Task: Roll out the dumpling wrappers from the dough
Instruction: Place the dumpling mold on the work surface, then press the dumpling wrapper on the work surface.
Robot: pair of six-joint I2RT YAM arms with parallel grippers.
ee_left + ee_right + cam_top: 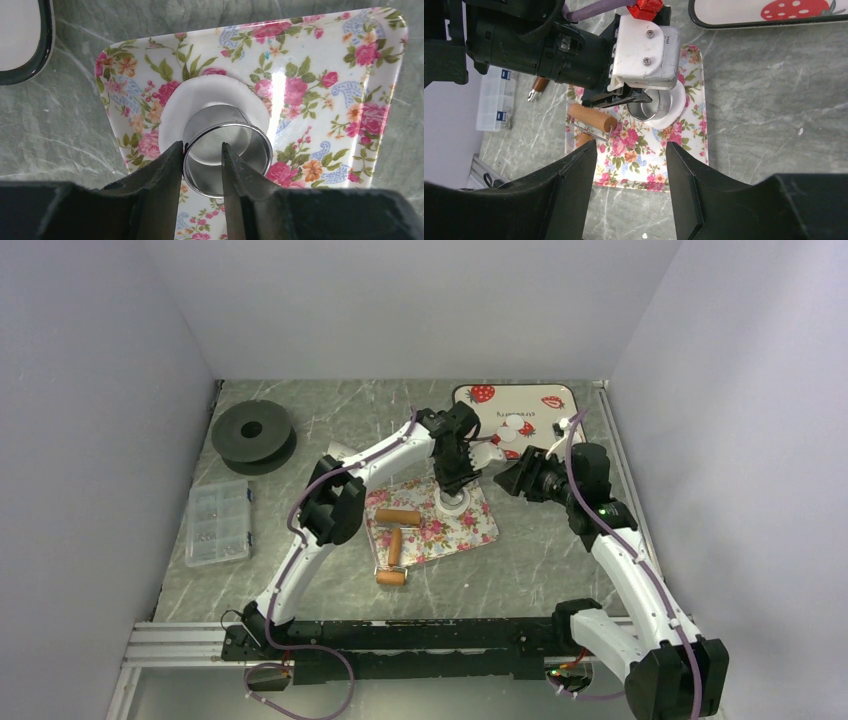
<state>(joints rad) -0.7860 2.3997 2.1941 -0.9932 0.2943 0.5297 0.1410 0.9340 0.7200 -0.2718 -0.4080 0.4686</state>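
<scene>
The ring cutter [220, 125] stood on the dough [172, 112].
Its near wall sat between the part-open left fingers [155, 185]; the right fingers [574, 180] hung wide, empty.

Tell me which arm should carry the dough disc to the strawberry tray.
Right, probably. The right fingers are open and empty beside the floral tray, and the strawberry tray lies on that side. The left fingers are part open around the wall of the ring cutter on the dough disc.
</scene>
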